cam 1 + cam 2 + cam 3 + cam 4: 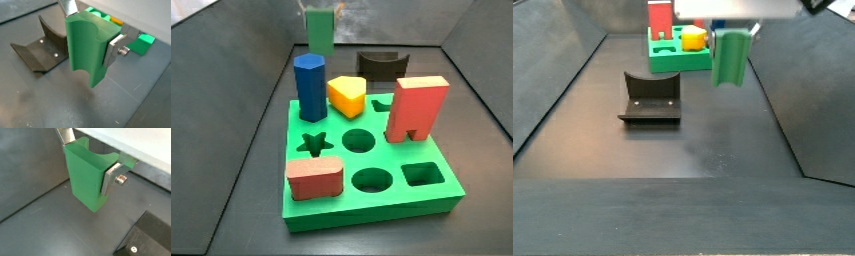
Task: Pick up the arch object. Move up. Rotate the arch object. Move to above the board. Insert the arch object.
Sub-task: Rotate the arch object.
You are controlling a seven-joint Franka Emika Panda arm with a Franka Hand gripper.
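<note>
My gripper [91, 32] is shut on the arch object [90, 50], a mid-green block with a curved notch in its end. The silver fingers [114, 50] clamp its two narrow sides, as both wrist views show [87, 175]. In a side view the arch object [731, 57] hangs upright under the gripper [734, 25], apparently clear of the dark floor, beside the board [673, 58]. In a side view the board [372, 205] is a bright-green slab with star, round and square holes, and the arch object [319, 28] is behind its far edge.
The fixture [651, 98] stands on the floor left of the arch object and shows in both wrist views [40, 47] [143, 240]. On the board stand a red block [417, 108], a blue prism [310, 85], a yellow piece [348, 95] and a salmon block [314, 178]. The black fixture sits behind it.
</note>
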